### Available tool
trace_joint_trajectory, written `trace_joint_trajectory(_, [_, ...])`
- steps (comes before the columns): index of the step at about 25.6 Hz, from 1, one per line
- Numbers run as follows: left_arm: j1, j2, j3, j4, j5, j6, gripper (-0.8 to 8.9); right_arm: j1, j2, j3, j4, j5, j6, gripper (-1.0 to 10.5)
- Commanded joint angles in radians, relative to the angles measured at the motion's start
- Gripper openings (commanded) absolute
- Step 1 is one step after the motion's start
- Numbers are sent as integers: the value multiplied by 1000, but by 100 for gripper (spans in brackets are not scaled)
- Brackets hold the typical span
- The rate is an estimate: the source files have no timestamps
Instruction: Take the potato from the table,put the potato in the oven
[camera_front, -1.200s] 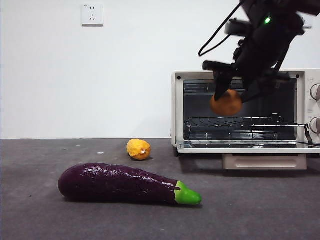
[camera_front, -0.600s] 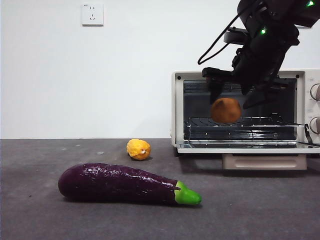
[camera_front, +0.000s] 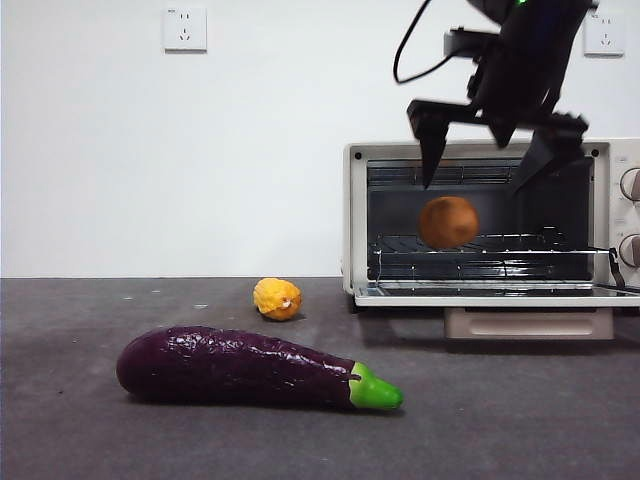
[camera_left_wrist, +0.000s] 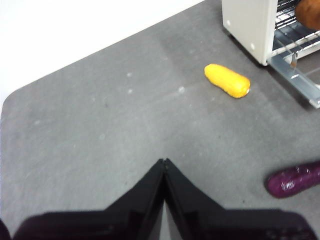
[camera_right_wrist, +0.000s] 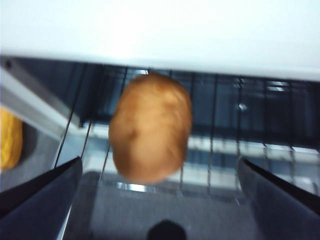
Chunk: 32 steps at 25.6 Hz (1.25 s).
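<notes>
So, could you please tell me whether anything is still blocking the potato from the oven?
Nothing visible does. The oven door is down, and the potato already sits at the wire rack in the opening. The right hand is open above it.

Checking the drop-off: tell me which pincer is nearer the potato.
Right. The right pincer hangs open just above the potato, which sits in the oven. The left pincer is shut over the table, well away.

Potato (camera_front: 448, 221) in oven (camera_front: 489, 222); eggplant (camera_front: 258, 368) front-left.
</notes>
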<state>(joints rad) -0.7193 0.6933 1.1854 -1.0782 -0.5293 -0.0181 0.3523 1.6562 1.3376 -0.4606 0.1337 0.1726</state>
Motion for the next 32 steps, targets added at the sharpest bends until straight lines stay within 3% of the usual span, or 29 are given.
trace_joint_trajectory(1, [-2,45,0,48,53,27,-6,2,-51,12,-71,-5,6,540])
trace_joint_trajectory(8, [10,243,0,187,242,38,-8,10,-243,12,-312,-3,-65,539])
trace_joint_trajectory(12, [57,398,0,291,515,37,-8,15,-388,12,-407,-5,-89,539])
trace_joint_trajectory(16, [130,556,0,386,721,10,-8,15,-538,12,-473,-5,-99,539])
trace_joint_trajectory(23, [290,842,2,550,1185,-192,-6,15,-807,12,-598,-4,-103,536])
trace_joint_trajectory(27, [336,969,2,639,1245,-319,-6,15,-925,12,-622,-2,-101,503])
trace_joint_trajectory(29, [354,1016,2,663,1247,-364,-6,15,-978,13,-635,3,-94,395])
trace_joint_trajectory(32, [355,1078,3,705,1249,-407,-6,15,-1042,13,-664,18,-87,136])
